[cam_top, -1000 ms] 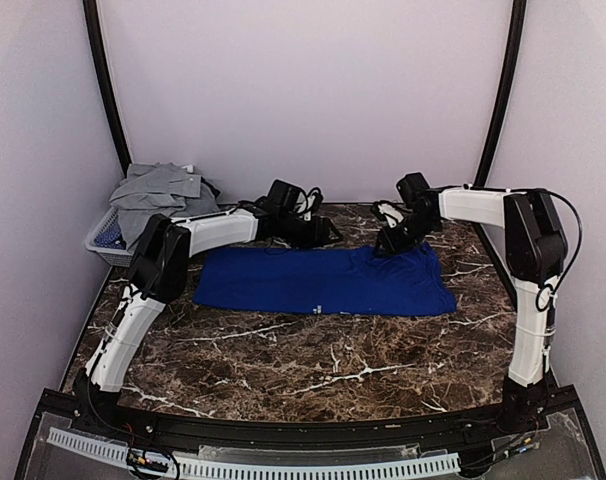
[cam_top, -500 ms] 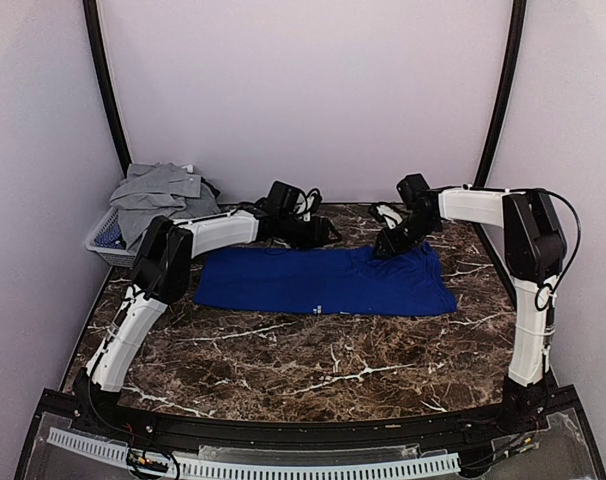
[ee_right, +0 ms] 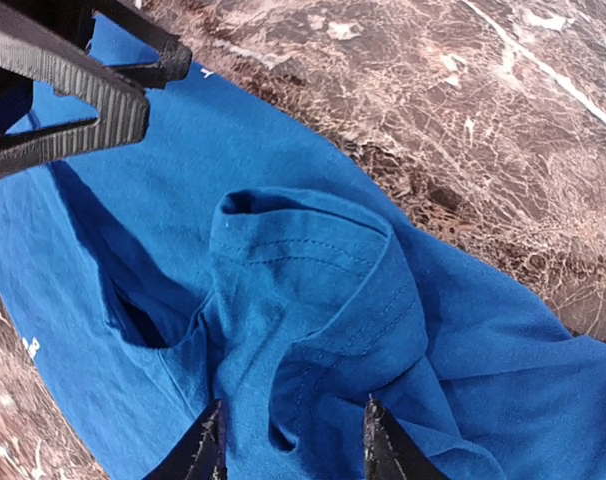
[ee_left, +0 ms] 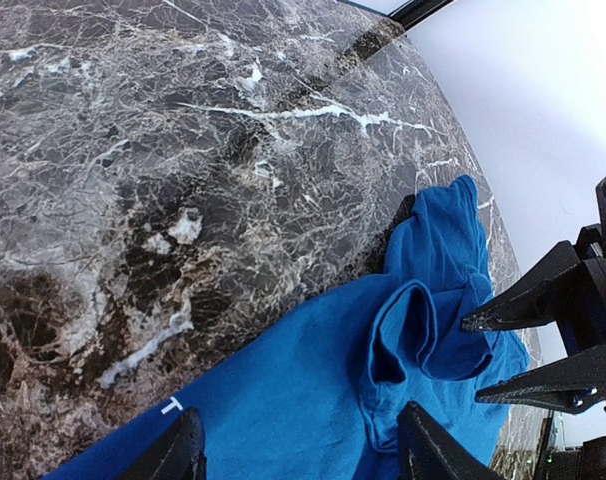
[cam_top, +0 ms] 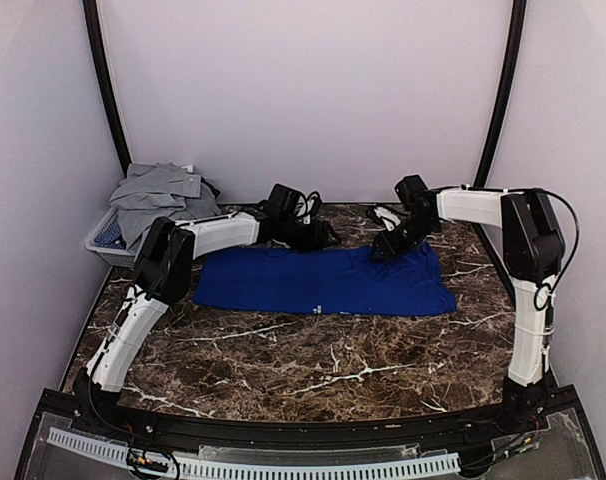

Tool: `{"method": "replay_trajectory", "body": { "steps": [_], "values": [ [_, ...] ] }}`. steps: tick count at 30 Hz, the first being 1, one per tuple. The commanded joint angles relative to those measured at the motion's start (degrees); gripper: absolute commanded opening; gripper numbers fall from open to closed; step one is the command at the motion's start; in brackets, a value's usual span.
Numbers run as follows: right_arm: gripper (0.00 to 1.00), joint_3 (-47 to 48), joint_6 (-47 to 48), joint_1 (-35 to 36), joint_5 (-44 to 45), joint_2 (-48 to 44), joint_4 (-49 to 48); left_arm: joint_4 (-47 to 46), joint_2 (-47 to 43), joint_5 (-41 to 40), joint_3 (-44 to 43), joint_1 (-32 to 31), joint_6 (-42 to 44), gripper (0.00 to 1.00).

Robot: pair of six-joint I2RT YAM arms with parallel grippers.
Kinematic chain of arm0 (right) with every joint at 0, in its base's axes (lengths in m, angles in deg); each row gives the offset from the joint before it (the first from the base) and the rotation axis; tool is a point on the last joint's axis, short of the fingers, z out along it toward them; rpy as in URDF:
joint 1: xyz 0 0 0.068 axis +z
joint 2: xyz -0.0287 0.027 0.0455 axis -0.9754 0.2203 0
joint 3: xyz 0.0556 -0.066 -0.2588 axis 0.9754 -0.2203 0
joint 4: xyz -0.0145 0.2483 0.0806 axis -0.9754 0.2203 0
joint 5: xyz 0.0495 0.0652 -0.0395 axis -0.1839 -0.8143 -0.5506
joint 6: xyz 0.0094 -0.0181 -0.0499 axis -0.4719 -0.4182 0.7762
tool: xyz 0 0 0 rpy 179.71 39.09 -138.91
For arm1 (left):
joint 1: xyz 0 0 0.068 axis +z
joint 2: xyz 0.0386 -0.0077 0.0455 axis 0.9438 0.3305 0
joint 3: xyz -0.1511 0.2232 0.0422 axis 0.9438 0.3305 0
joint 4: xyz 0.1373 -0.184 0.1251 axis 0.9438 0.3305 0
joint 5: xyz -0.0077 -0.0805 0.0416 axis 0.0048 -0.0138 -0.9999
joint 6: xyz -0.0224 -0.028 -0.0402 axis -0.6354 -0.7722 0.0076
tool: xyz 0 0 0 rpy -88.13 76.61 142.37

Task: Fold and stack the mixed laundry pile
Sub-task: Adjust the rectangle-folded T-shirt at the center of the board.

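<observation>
The royal-blue T-shirt (cam_top: 323, 282) lies spread on the marble table (cam_top: 313, 370), past its middle toward the far side; its long axis runs left to right, so both long hems face the arms broadside. The rest of the laundry, with grey pieces (cam_top: 158, 190) on top, sits heaped in the mesh basket (cam_top: 105, 245) at the far left corner, well apart from the shirt.

Both claws hang at the shirt's far edge; the left gripper (cam_top: 323, 236) is near the middle of that edge, and the right gripper (cam_top: 381, 248) is just to its right. The left gripper's 2 fingers stand spread with nothing between them. The right gripper's fingers are also apart; they straddle a raised, puckered fold (ee_right: 313, 270) of blue cloth without squeezing it.

That fold is the 1 thing the next move turns on. It lies directly under the right claw and just right of the left claw, with its ridge running roughly across the right claw's gap. The right arm is plainly nearer, so it seems best placed to flatten or pinch the fold before the far hem is carried toward the near side.
</observation>
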State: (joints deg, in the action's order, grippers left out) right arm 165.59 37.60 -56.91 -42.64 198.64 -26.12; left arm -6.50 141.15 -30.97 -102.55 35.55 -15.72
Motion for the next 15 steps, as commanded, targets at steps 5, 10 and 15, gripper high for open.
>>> {"method": "replay_trajectory", "body": {
  "steps": [5, 10, 15],
  "values": [
    [0.22, 1.01, 0.88, 0.47, 3.25, 1.23, -0.28, 0.16, -1.01, 0.94, -1.52, 0.0, -0.07, 0.64],
    [0.0, 2.76, 0.5, 0.38, 6.38, 1.28, -0.77, 0.19, -1.02, 1.16, -1.42, 0.0, 0.38, 0.64],
    [0.0, 6.57, -0.61, -0.8, 10.35, 1.66, -1.42, -0.21, -0.93, 1.09, -1.32, 0.0, 0.62, 0.64]
  ]
}}
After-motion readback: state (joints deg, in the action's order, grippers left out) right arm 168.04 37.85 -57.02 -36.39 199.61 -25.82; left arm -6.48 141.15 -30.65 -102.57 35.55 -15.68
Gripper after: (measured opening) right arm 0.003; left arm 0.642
